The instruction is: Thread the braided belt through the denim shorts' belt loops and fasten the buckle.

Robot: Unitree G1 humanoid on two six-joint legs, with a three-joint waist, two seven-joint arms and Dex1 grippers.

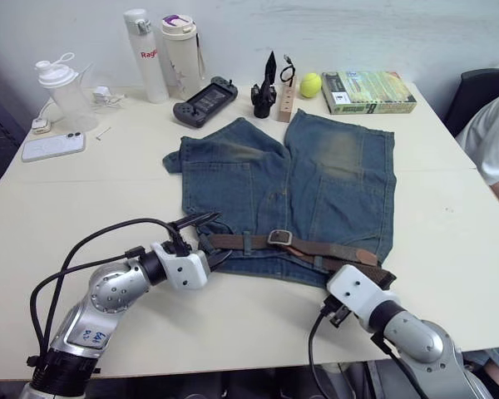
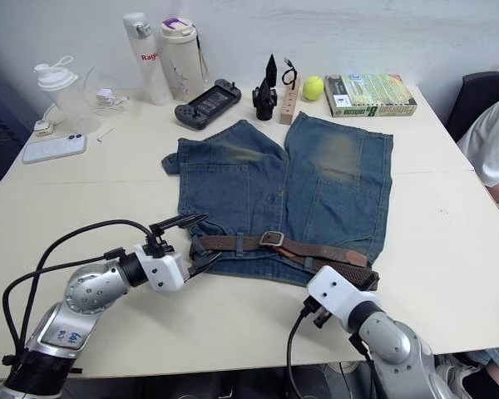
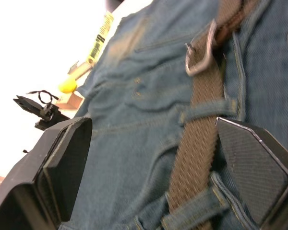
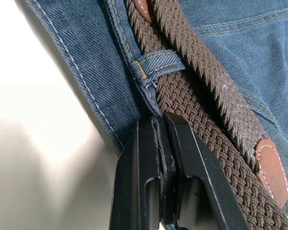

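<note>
Braided belt (image 1: 316,248) lies along the denim shorts' (image 1: 316,179) near waistband. Its left end sits between the left gripper's (image 1: 201,239) wide-spread fingers. The right gripper (image 4: 164,125), fingers pressed together, touches the waistband at the right end, gripping some of its denim.

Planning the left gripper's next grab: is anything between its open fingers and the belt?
Nothing visible. The left gripper is open over the braided belt on the denim shorts; only belt loops cross the belt.

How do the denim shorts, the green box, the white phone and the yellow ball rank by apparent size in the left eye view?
1. denim shorts
2. green box
3. white phone
4. yellow ball
</note>
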